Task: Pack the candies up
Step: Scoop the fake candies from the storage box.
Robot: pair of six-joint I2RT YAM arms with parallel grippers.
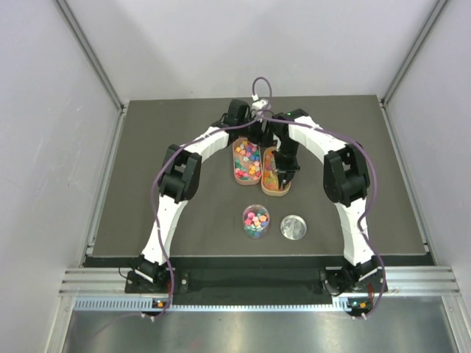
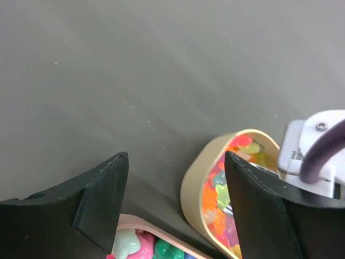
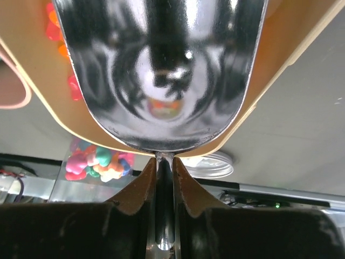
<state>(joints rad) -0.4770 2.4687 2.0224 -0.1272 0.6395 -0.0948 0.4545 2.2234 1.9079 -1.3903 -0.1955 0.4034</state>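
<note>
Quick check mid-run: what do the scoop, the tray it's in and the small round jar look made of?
The scoop looks like polished metal: mirror-bright, with sharp reflections. The tray is opaque matte tan, probably plastic, possibly wood fibre. The jar is transparent, with the candies showing through its wall. It could be clear plastic or glass; I cannot tell which.

Scoop (image 3: 161, 70), directly ahead of right end effector (image 3: 164, 171): polished metal, mirror-bright. Tub (image 2: 193, 186), ahead of left end effector (image 2: 175, 162): tan, smooth, matt, plastic-looking. Candies (image 2: 214, 190) inside: glossy. Desk (image 2: 135, 65) beyond: dark grey, matt, faintly scuffed. Left fingers (image 2: 102, 199): black, matt.
</note>
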